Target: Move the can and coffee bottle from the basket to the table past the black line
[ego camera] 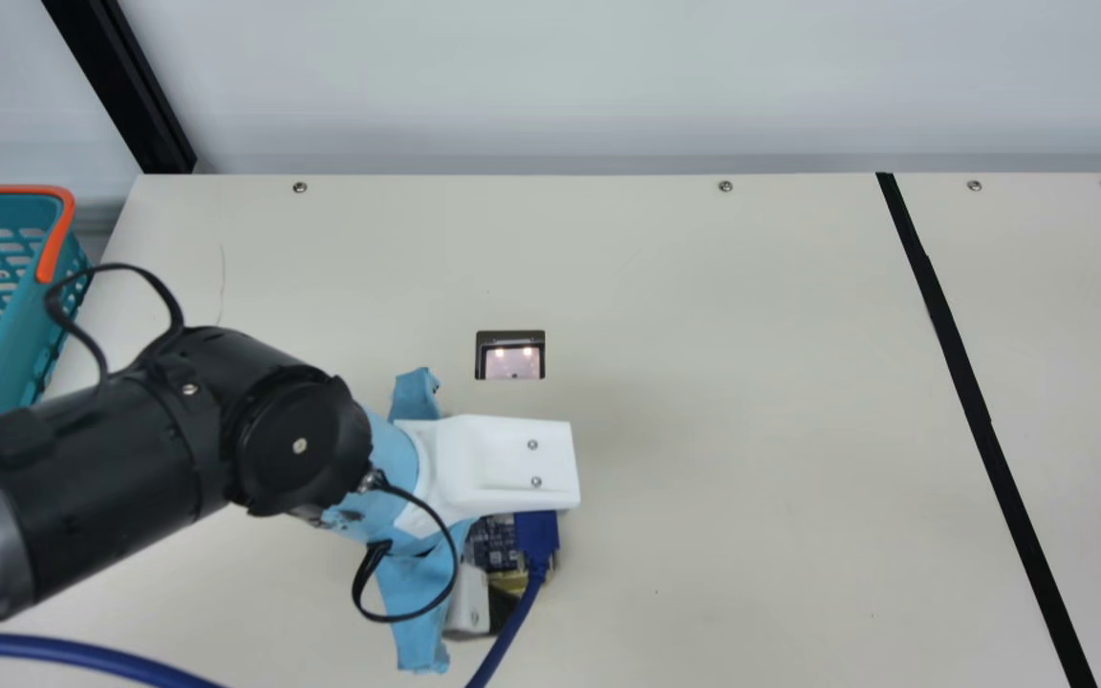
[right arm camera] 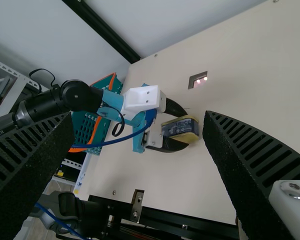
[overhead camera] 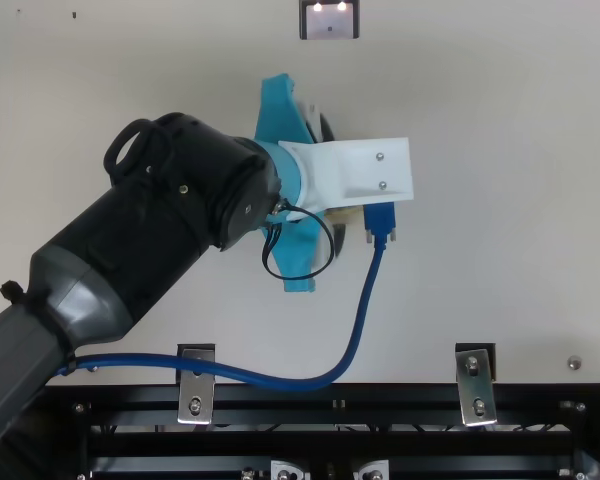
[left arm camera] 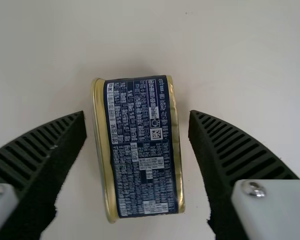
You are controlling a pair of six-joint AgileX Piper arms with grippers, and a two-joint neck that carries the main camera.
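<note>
Over the left part of the table my left gripper [ego camera: 450, 487] points down, white camera mount on top. In the left wrist view this gripper [left arm camera: 138, 120] is open, one ribbed finger on each side of the can [left arm camera: 142, 150], gaps showing. The can has a dark blue label and gold edges and lies on its side. The right wrist view shows the can [right arm camera: 181, 129] between the left fingers; my right gripper [right arm camera: 138, 119] is open with nothing held, well apart from it. The teal basket [ego camera: 15, 325] with orange trim is at the far left. The black line [ego camera: 961, 382] runs down the right side.
A square dark-framed fixture [ego camera: 510, 355] is set in the table [ego camera: 751, 382] just beyond the left gripper. A blue cable [overhead camera: 350, 340] loops from the wrist camera. Metal brackets [overhead camera: 473, 385] sit at the table's near edge.
</note>
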